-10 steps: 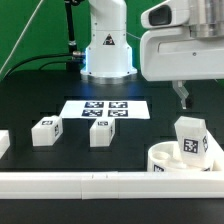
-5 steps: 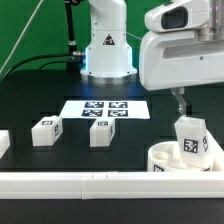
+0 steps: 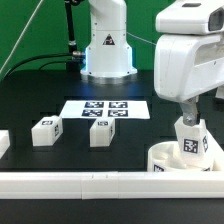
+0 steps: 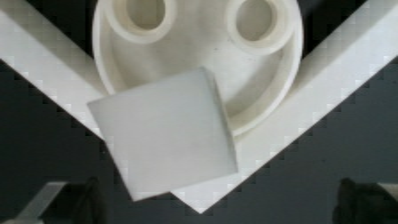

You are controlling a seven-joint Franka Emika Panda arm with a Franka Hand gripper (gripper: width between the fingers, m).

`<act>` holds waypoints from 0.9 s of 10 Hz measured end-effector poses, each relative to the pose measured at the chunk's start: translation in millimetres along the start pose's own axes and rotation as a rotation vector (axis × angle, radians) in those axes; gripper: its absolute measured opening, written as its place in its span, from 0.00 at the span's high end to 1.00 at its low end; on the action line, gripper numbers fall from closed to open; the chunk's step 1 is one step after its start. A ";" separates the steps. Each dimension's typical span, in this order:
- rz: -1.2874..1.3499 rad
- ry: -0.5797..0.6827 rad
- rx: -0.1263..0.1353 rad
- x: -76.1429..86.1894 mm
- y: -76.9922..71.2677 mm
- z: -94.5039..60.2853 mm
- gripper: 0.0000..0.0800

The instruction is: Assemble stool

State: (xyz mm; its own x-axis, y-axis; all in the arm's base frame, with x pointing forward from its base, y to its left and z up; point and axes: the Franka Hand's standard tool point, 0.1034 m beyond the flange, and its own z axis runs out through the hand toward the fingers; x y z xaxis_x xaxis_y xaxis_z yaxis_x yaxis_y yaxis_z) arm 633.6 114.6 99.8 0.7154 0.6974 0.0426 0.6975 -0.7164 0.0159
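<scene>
The round white seat disc [image 3: 163,158] lies at the exterior view's right, against the long white rail [image 3: 80,182]. One tagged leg [image 3: 191,141] stands on it, slightly tilted. My gripper [image 3: 187,117] hangs just above that leg, open and empty. In the wrist view the leg [image 4: 169,130] lies between my spread fingers [image 4: 50,200], over the seat disc [image 4: 187,45] with its holes; the gripper [image 4: 217,202] touches nothing. Two more legs [image 3: 46,131] [image 3: 103,132] stand apart on the black table at the exterior view's left and middle.
The marker board [image 3: 105,109] lies flat behind the two loose legs. The robot base [image 3: 107,50] stands at the back. A white part [image 3: 3,143] is cut off at the exterior view's left edge. The rail's corner [image 4: 36,60] frames the seat disc.
My gripper has moved slightly down, staying above the standing leg. The parts have not moved.
</scene>
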 end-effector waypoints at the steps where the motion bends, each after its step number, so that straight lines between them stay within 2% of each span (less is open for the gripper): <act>1: -0.093 -0.003 -0.004 -1.1 1.6 0.1 0.19; 3: -0.163 -0.005 -0.008 -2.5 3.6 1.2 0.19; 4: -0.200 0.044 -0.061 -0.8 10.7 14.0 0.19; 5: -0.185 0.041 -0.062 -4.4 9.0 26.8 0.19; 6: -0.165 0.035 -0.059 -4.0 7.2 32.3 0.19; 7: -0.154 0.038 -0.060 -3.6 8.3 30.2 0.19; 9: -0.152 0.036 -0.059 -4.6 8.6 31.2 0.51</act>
State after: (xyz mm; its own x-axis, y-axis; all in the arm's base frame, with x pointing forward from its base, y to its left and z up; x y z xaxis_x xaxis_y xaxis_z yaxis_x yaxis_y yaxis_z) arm 637.6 105.8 68.5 0.5995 0.7972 0.0710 0.7928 -0.6036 0.0838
